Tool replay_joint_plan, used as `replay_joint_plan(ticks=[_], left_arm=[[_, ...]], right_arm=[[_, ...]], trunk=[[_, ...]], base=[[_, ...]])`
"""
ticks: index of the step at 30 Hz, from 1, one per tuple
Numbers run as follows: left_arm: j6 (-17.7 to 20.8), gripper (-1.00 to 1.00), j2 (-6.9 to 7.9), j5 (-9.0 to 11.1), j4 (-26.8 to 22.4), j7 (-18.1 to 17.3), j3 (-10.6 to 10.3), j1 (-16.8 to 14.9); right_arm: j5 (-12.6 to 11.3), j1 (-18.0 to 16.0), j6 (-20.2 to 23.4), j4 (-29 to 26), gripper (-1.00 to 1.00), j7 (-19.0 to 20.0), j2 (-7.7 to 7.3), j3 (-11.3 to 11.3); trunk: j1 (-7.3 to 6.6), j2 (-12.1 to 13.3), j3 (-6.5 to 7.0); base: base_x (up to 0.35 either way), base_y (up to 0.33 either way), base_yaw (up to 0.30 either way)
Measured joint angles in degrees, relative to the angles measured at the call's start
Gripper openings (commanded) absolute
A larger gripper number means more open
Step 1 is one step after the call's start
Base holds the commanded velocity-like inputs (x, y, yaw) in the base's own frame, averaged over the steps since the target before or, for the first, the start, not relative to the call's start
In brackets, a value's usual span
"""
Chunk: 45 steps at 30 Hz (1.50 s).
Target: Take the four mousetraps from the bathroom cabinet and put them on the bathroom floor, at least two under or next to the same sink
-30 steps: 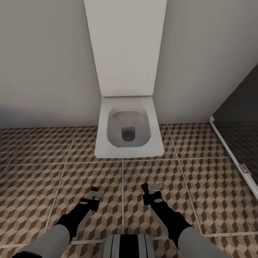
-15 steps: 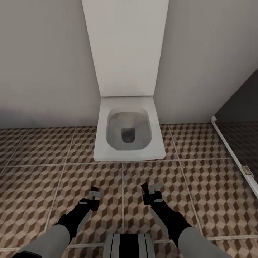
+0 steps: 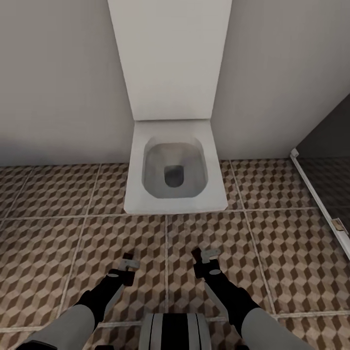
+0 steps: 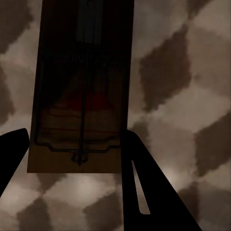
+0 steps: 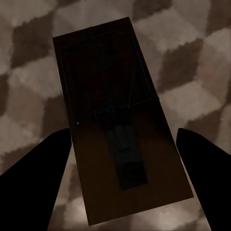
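Presently both arms hang low over the bathroom floor (image 3: pixel 58 233), facing a white toilet (image 3: pixel 175 170) set against the wall, with a dark glass shower panel (image 3: pixel 325 160) at the right. Left gripper (image 3: pixel 128 263) holds a mousetrap (image 4: pixel 79 91) between its fingers (image 4: pixel 139 187), wire frame and red spot visible, board suspended above the cube-patterned tiles. Right gripper (image 3: pixel 204 255) likewise grips a second mousetrap (image 5: pixel 120 125), seen dark and shadowed in the right wrist view, also clear of the floor.
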Motion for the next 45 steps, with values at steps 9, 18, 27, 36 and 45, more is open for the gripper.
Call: replay_joint_plan(ticks=[9,18,27,36,45], left_arm=[[0.0,-1.00,-0.02,0.0,0.0,0.0,0.0,0.0],[0.2,-1.00,-0.09,0.0,0.0,0.0,0.0,0.0],[-0.1,-1.00,-1.90,0.0,0.1,-0.1,0.0,0.0],[-0.2,-1.00,-3.02,-0.1,1.4,-0.1,-0.2,0.0],[-0.2,-1.00,-3.08,-0.1,1.4,-0.1,-0.2,0.0]], right_arm=[[0.0,0.0,0.0,0.0,-1.00,0.0,0.00,0.0],[0.1,0.0,0.0,0.0,-1.00,0.0,1.02,0.0],[0.2,0.0,-1.2,0.2,-1.00,0.0,1.00,0.1],[0.3,0.0,-1.2,0.9,-1.00,0.1,0.97,0.1],[0.7,0.0,-1.1,1.9,-1.00,0.1,0.89,0.1]], trunk=[[0.00,0.0,-0.16],[0.00,0.0,-0.16],[0.00,0.0,-0.16],[0.00,0.0,-0.16],[0.00,0.0,-0.16]], base=[[0.011,0.000,0.000],[0.206,0.000,0.000],[0.015,0.000,0.000],[0.000,0.000,0.000],[0.000,0.000,0.000]])
